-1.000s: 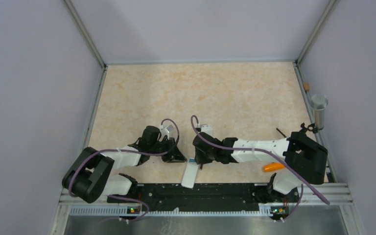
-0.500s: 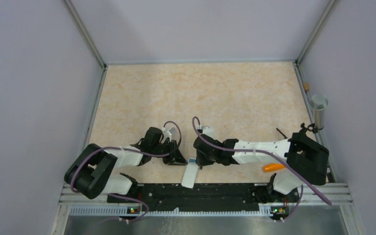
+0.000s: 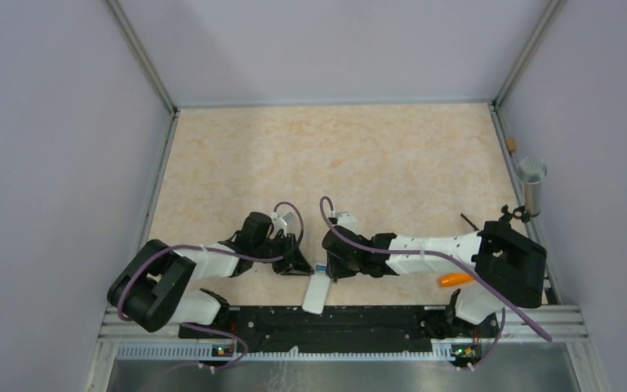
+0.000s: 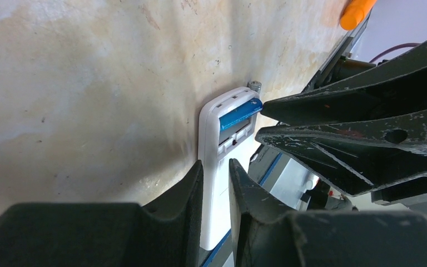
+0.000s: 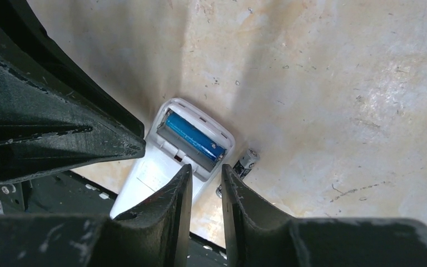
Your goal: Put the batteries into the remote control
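remote (image 5: 147,175) lies back-up on the table (image 5: 322,83), bay open, blue battery (image 5: 193,136) seated. dark battery (image 5: 243,163) lies just beside that end. it looks light, hard, slick and apt to roll, so pinch it mid-barrel. right gripper (image 5: 207,167) is slightly apart and empty. left gripper (image 4: 216,164) is slightly apart at the remote's left edge, grip unclear.

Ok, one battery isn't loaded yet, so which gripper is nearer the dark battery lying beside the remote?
Right. The right gripper hangs just beside the dark battery; the left gripper is across the remote control from it.
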Available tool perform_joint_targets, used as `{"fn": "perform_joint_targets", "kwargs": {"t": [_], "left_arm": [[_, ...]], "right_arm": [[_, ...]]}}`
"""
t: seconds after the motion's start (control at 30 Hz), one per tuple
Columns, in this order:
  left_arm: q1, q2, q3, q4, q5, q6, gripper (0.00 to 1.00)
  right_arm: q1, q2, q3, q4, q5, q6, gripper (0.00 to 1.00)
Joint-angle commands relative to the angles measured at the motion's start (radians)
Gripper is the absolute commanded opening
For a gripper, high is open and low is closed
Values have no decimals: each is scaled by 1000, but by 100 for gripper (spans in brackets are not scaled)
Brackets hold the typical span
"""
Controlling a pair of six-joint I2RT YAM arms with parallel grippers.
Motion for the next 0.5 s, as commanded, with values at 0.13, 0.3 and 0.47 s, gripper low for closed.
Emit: {"fn": "perform_joint_targets", "kwargs": {"t": [0.13, 0.3, 0.47], "left_arm": [[-10, -16, -6, 48, -3, -14, 24], [-14, -31, -10, 42, -9, -17, 24], [-15, -42, -20, 42, -16, -24, 23]], "right_arm": [[16, 45, 41, 41, -10, -8, 26], [16, 54, 53, 62, -13, -27, 26], [14, 76, 81, 68, -26, -54, 27]]}}
